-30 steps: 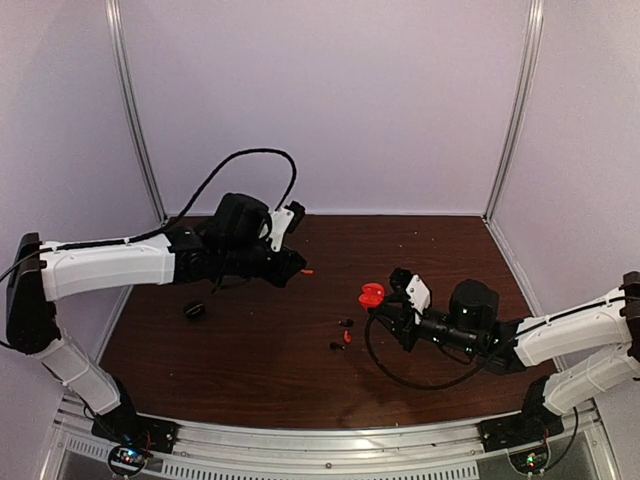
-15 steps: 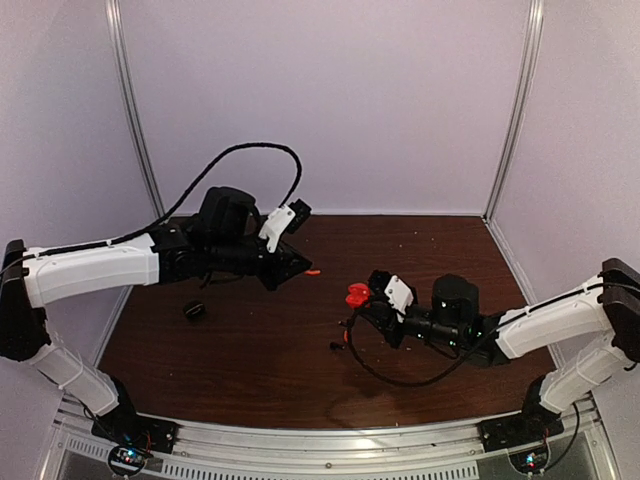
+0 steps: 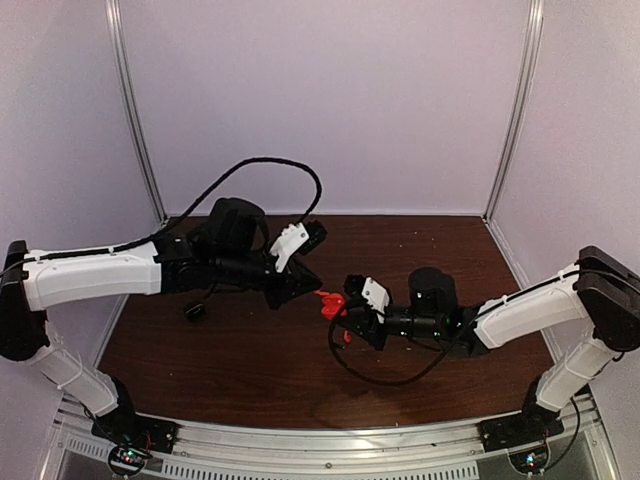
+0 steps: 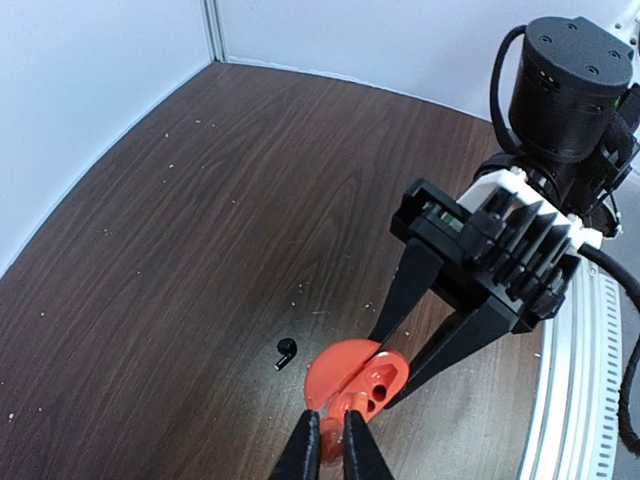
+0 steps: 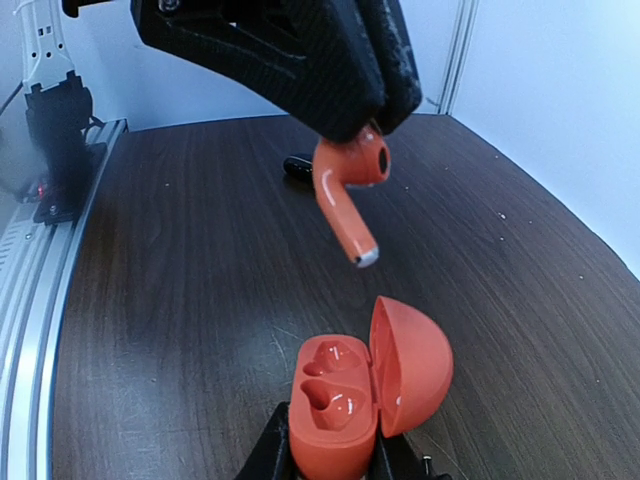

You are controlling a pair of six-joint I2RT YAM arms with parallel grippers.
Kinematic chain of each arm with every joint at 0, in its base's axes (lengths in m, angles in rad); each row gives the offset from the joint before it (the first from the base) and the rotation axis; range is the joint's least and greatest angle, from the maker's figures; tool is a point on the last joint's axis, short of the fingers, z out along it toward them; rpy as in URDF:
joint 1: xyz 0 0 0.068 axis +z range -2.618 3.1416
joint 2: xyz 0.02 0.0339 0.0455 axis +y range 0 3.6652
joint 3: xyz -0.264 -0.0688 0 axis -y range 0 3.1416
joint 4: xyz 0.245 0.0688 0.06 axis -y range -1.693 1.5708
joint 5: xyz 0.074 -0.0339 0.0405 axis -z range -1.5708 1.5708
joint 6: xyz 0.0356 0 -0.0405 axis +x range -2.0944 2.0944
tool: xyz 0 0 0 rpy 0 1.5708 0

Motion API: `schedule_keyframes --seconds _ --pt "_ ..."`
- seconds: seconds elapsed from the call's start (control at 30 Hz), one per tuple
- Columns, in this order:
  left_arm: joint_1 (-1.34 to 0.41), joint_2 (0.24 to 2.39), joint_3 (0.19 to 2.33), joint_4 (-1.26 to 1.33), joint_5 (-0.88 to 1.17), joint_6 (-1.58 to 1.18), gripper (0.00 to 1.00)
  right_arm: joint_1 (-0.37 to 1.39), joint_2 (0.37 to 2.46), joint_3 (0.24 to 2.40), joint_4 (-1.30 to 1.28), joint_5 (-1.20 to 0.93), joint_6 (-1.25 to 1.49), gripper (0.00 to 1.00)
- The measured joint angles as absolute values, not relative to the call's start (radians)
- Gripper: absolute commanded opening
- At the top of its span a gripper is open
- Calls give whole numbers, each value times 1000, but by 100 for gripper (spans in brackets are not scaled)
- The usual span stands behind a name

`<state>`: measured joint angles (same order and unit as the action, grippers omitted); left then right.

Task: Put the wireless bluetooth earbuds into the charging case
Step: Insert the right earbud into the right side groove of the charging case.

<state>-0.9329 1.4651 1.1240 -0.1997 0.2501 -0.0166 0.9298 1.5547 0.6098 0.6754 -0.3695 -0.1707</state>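
While the right jaws clamp the base of the red charging case [image 5: 340, 410], shut snug against its sides, the lid stands hinged open to one side and two empty wells face up. Just above and beyond the open case, a red earbud [image 5: 348, 190] hangs stem down and tilted, clear of the case. Left jaws pinch the earbud's head, almost fully closed on it. Both arms meet over the middle of the bench [image 3: 250, 370]. A black earbud [image 4: 286, 350] lies loose on the bench near the red case. A small red piece [image 3: 347, 337] lies there too; it is too small to tell what it is. Farther left, a black case [image 3: 194, 311] sits on the bench, well apart from the red one.
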Motion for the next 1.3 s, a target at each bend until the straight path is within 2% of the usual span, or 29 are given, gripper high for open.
schedule_keyframes --seconds 0.33,0.8,1.3 --pt "-954 1504 1124 -259 251 54 11 930 1579 675 603 -470 -170 6" --pt "-976 1550 1148 -317 217 104 10 930 1605 723 475 -469 -177 6" --pt "-983 1583 1174 -318 232 113 11 930 1610 734 458 -467 -185 6"
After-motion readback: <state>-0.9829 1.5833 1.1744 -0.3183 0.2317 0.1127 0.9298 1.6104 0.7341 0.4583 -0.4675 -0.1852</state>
